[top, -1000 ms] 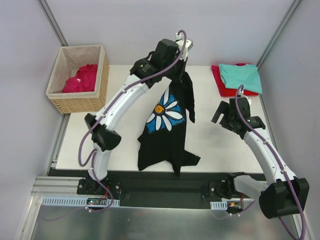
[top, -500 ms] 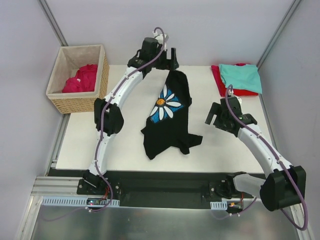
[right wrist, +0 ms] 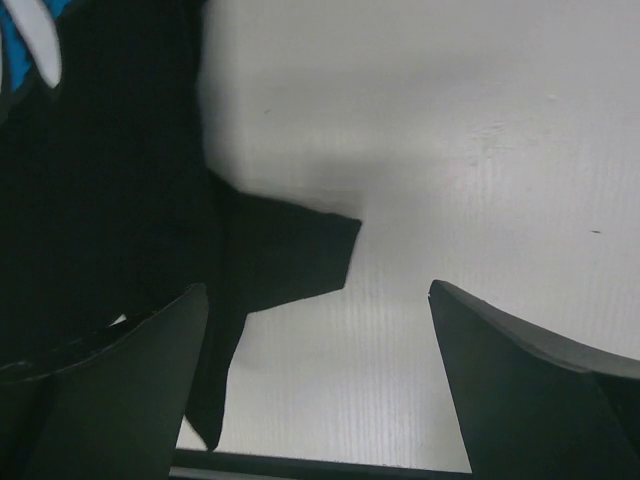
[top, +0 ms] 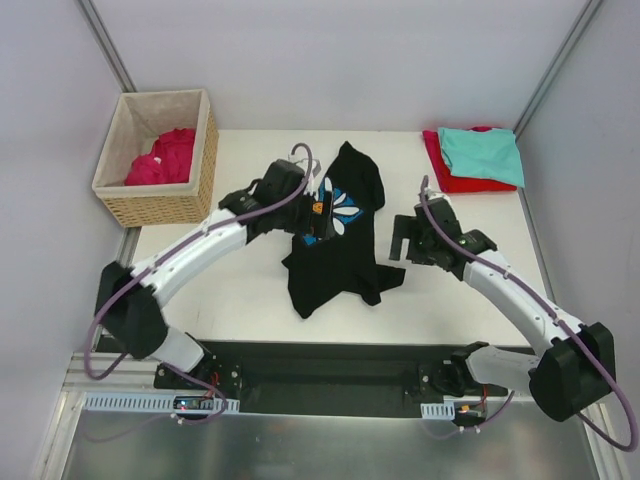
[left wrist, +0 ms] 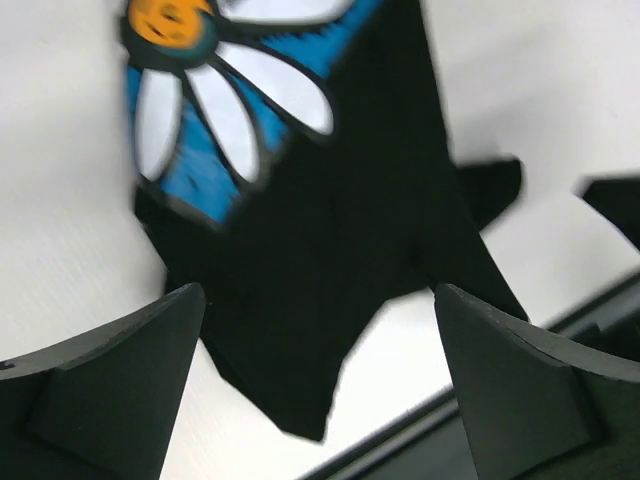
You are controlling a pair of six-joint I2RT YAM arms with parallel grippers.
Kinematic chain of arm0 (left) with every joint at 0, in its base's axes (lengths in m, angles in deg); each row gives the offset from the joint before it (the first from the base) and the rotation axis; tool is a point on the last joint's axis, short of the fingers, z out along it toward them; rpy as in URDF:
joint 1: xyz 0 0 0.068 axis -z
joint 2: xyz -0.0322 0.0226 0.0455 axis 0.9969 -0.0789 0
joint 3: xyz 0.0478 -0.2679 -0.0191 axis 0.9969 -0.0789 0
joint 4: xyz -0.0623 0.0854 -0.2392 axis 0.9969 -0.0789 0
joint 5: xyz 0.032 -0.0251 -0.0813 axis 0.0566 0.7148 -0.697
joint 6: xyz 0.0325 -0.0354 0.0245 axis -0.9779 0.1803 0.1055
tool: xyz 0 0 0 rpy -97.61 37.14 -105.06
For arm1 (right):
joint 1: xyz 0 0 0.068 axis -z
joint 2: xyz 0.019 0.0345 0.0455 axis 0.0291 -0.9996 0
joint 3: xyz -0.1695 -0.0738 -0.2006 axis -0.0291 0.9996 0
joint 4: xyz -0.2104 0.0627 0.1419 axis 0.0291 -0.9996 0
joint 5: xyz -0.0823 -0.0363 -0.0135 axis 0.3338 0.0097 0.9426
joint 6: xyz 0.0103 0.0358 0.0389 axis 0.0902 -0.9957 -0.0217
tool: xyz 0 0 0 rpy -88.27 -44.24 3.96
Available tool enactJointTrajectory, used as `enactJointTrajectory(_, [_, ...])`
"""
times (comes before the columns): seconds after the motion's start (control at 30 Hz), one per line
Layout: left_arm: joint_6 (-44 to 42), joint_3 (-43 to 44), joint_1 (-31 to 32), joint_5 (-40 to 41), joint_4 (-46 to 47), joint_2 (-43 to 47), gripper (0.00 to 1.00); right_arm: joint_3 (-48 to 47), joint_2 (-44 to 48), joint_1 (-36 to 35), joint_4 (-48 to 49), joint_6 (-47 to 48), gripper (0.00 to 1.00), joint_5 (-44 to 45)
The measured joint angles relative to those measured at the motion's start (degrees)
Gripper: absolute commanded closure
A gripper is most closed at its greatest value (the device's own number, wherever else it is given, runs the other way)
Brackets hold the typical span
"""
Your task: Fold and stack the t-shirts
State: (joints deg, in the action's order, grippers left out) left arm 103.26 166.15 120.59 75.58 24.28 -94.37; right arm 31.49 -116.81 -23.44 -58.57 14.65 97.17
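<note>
A black t-shirt (top: 340, 250) with a white-blue daisy print lies crumpled in the middle of the table. In the left wrist view the shirt (left wrist: 330, 240) spreads below my left gripper (left wrist: 318, 300), which is open and holds nothing. In the top view the left gripper (top: 308, 203) hovers over the shirt's left edge by the print. My right gripper (top: 403, 238) is open just right of the shirt. In its wrist view the right gripper (right wrist: 318, 290) frames bare table, with a black sleeve (right wrist: 290, 250) beside its left finger. A teal t-shirt (top: 482, 152) lies folded on a red one (top: 442, 168) at the back right.
A wicker basket (top: 160, 207) stands at the back left with a crimson-pink shirt (top: 165, 158) inside. The table's front edge (top: 320, 342) runs just beyond the black shirt's lower hem. Grey walls close in the table's left, back and right sides.
My left gripper opened and let go of the black shirt, which dropped from hanging into a heap on the table. The left arm swung down over it. The right gripper moved left toward the shirt.
</note>
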Motion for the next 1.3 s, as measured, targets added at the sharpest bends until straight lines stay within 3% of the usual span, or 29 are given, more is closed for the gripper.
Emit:
enactJointTrajectory(0.17, [3.32, -10.64, 5.07, 0.63, 0.74, 13.66, 0.01, -0.98, 0.42, -8.76, -1.64, 1.18, 0.02, -1.38])
enactJointTrajectory(0.4, [7.41, -23.1, 5.09, 3.23, 0.33, 17.07, 0.01, -1.75, 0.33, -15.85, -5.25, 0.22, 0.13, -0.7])
enactJointTrajectory(0.63, [9.31, -26.25, 5.44, 3.72, -0.42, 21.33, 0.01, -1.36, -2.93, -21.09, -6.12, -2.89, 0.41, 0.79])
enactJointTrajectory(0.87, [9.62, -27.34, 5.44, 3.74, 0.0, 23.76, 0.01, -0.33, -8.15, -24.9, -5.73, -5.25, 0.49, 1.66])
enactJointTrajectory(0.97, [9.6, -27.69, 5.42, 3.78, -0.02, 23.76, 0.01, -0.33, -9.62, -26.23, -5.64, -5.95, 0.57, 2.01])
enactJointTrajectory(1.07, [9.6, -27.76, 5.44, 4.04, 0.0, 23.76, 0.01, -0.33, -10.34, -26.91, -5.29, -6.34, 0.73, 2.38])
enactJointTrajectory(1.1, [9.6, -27.76, 5.44, 4.13, 0.0, 23.76, 0.01, -0.33, -10.56, -27.02, -5.18, -6.6, 0.91, 2.78])
enactJointTrajectory(1.13, [9.6, -27.76, 5.44, 4.2, 0.0, 23.76, 0.01, -0.33, -10.71, -27.04, -5.14, -6.62, 0.99, 3.17])
enactJointTrajectory(1.3, [9.6, -27.76, 5.44, 4.42, 0.0, 23.65, 0.01, -0.9, -12.63, -27.02, -5.51, -7.37, 0.99, 6.84])
